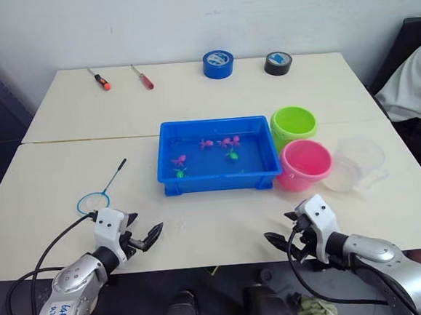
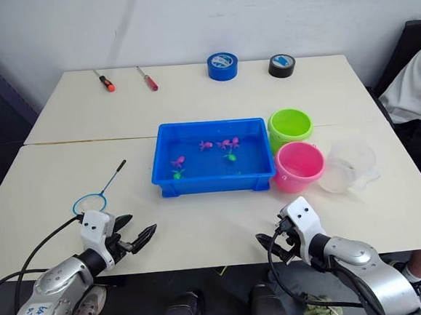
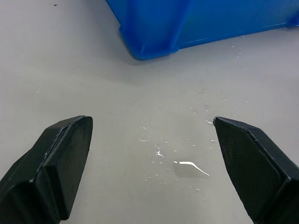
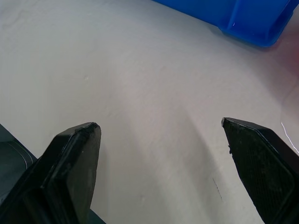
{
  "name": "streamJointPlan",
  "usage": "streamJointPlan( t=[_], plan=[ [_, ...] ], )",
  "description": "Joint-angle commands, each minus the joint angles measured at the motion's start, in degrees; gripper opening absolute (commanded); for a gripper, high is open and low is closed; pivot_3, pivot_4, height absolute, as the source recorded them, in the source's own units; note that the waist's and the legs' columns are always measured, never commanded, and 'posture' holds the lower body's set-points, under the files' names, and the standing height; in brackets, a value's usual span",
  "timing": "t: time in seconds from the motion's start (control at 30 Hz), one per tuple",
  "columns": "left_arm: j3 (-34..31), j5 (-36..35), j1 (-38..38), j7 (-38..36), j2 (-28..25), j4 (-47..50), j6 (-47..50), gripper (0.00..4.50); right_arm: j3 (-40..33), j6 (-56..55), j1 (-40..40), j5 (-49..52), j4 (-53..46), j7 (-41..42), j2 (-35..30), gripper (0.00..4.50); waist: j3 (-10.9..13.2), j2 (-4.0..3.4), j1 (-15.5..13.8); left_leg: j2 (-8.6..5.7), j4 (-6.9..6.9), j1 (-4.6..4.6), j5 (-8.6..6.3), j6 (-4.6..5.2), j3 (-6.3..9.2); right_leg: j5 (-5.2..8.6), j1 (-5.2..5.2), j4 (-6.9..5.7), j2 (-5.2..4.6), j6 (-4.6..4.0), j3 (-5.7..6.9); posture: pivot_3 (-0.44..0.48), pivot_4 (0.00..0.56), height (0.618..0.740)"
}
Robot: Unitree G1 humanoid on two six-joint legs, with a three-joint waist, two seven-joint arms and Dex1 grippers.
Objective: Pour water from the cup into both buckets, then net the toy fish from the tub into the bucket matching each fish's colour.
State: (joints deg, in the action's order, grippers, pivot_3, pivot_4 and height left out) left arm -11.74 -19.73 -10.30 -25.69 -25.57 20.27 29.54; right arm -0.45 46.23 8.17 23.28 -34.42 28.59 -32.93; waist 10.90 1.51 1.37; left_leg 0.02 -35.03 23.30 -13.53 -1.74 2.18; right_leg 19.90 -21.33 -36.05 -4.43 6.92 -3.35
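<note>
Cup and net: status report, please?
Both pincers open, empty: left, right. Cup upright beside pink bucket, untouched. Net flat on table, left of tub. Nothing in the way.

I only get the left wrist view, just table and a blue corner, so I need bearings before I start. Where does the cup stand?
Observer: The cup stands upright on the table, on the robot's right, just right of the pink bucket.
Operator: And the other bucket?
Observer: The green bucket stands behind the pink one, beside the tub's right end.
Operator: Where is the net?
Observer: The net lies flat on the table left of the tub, just ahead of the left gripper, which is open.
Operator: Is the right gripper busy?
Observer: No. The right gripper is open near the table's front edge, holding nothing.
</note>
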Motion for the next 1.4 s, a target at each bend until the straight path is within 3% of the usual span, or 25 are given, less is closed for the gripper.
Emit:
streamJointPlan(
  t=[0.03, 0.6, 0.8, 0.93, 1.03, 1.2, 1.3, 1.4],
  plan=[
    [-0.1, 0.1, -0.1, -0.3, -0.5, 2.7, -1.3, 4.50, -0.3, -1.0, 0.2, 0.2, -2.1, 0.3, -0.3, 4.39, 0.0, 0.00, 0.0, 0.00, 0.00, 0.00, 0.00, 0.00, 0.00, 0.00, 0.00, 0.00, 0.00, 0.00, 0.00, 0.000, 0.150, 0.734],
    [-1.0, -0.6, -0.1, -1.5, -0.5, 2.1, -1.6, 4.50, 0.1, -1.1, 0.1, 0.0, -1.9, 0.2, 0.1, 4.39, 0.0, 0.00, 0.0, 0.00, 0.00, 0.00, 0.00, 0.00, 0.00, 0.00, 0.00, 0.00, 0.00, 0.00, 0.00, 0.000, 0.150, 0.734],
    [-4.5, -2.7, 2.7, -6.6, -6.9, -1.9, 1.4, 4.50, -1.5, -1.0, 0.6, 0.3, -1.6, -0.1, 0.1, 4.39, 0.0, 0.00, 0.0, 0.01, 0.01, 0.00, 0.00, 0.00, 0.02, 0.00, 0.00, 0.00, 0.01, -0.01, 0.02, 0.000, 0.150, 0.734],
    [-6.5, -5.3, 10.1, -14.9, -16.6, -8.1, 2.9, 4.50, -6.9, 0.5, 2.2, 1.5, -0.7, -0.9, -0.2, 4.39, 0.0, 0.00, -0.2, 0.01, 0.01, 0.00, 0.00, 0.00, 0.06, 0.09, -0.01, -0.01, 0.00, -0.18, 0.08, 0.000, 0.150, 0.734],
    [-4.2, -5.0, 16.0, -17.5, -19.6, -11.4, 2.7, 4.50, -9.5, 0.8, 4.2, 1.3, -1.1, -1.8, 0.0, 4.39, 0.0, -0.01, -0.7, -0.02, 0.04, 0.03, 0.00, -0.01, 0.08, 0.10, 0.00, 0.07, -0.04, -0.20, 0.08, 0.000, 0.150, 0.734],
    [2.5, -4.6, 30.2, -21.9, -19.4, -16.0, 3.2, 4.50, -15.7, 0.6, 8.5, 0.5, -1.9, -6.5, 3.4, 4.39, 0.0, -0.04, -1.4, -0.10, 0.08, 0.14, -0.04, 0.04, 0.14, 0.05, -0.07, 0.10, -0.11, -0.09, 0.10, 0.000, 0.150, 0.734],
    [8.5, -2.7, 40.4, -24.8, -16.6, -20.9, 1.3, 4.50, -22.0, -1.6, 7.4, -1.3, 0.0, -15.3, 10.4, 4.39, 0.0, -0.03, -1.7, -0.10, 0.05, 0.20, -0.01, 0.00, 0.23, 0.03, -0.09, 0.06, -0.03, -0.05, 0.19, 0.000, 0.150, 0.734],
    [10.6, -1.8, 44.7, -25.8, -14.5, -24.1, 0.1, 4.50, -23.8, -2.5, 6.0, -2.5, 0.7, -18.4, 13.0, 4.39, -0.1, -0.10, -0.7, -0.14, 0.06, 0.15, 0.02, -0.01, 0.03, -0.02, -0.11, 0.00, 0.02, 0.04, 0.09, 0.000, 0.150, 0.734]
  ],
)
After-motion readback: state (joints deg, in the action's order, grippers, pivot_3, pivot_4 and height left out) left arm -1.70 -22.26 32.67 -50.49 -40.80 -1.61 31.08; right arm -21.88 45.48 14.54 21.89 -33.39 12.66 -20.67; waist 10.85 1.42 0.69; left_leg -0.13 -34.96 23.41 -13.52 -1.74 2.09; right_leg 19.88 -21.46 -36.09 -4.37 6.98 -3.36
